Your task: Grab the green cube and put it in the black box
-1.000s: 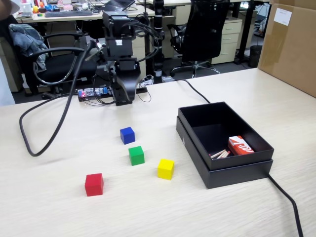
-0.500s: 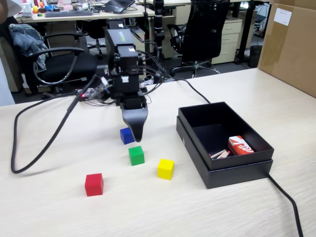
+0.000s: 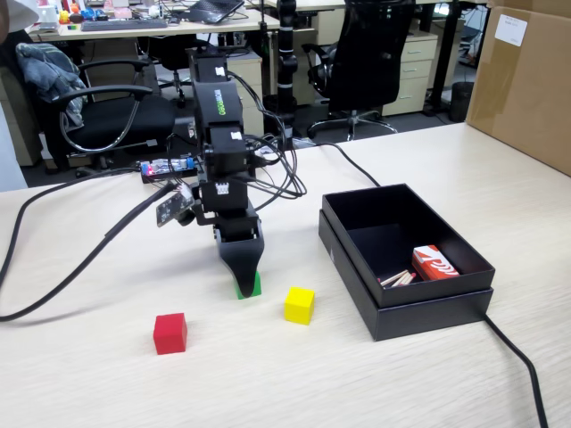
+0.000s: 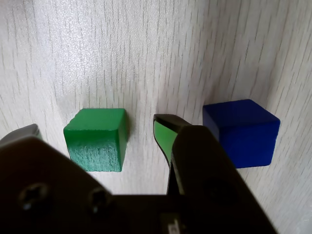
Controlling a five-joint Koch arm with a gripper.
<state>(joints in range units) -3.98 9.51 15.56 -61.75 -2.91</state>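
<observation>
The green cube (image 4: 96, 138) rests on the pale wood table, between my two fingertips in the wrist view. My gripper (image 4: 95, 129) is open, one jaw on each side of the cube, with a gap to the right jaw. In the fixed view the gripper (image 3: 241, 272) points down over the green cube (image 3: 253, 287) and covers most of it. The black box (image 3: 357, 267) stands to the right in the fixed view, well apart from the gripper.
A blue cube (image 4: 241, 130) lies just right of the right jaw. A yellow cube (image 3: 299, 304) and a red cube (image 3: 169, 333) sit nearby. The box holds a red-and-white packet (image 3: 434, 263). A black cable (image 3: 517, 366) runs from the box. A cardboard box (image 3: 526, 80) stands far right.
The arm has swung forward and down from its folded pose at the back. The gripper now straddles the green cube and hides the blue cube in the fixed view.
</observation>
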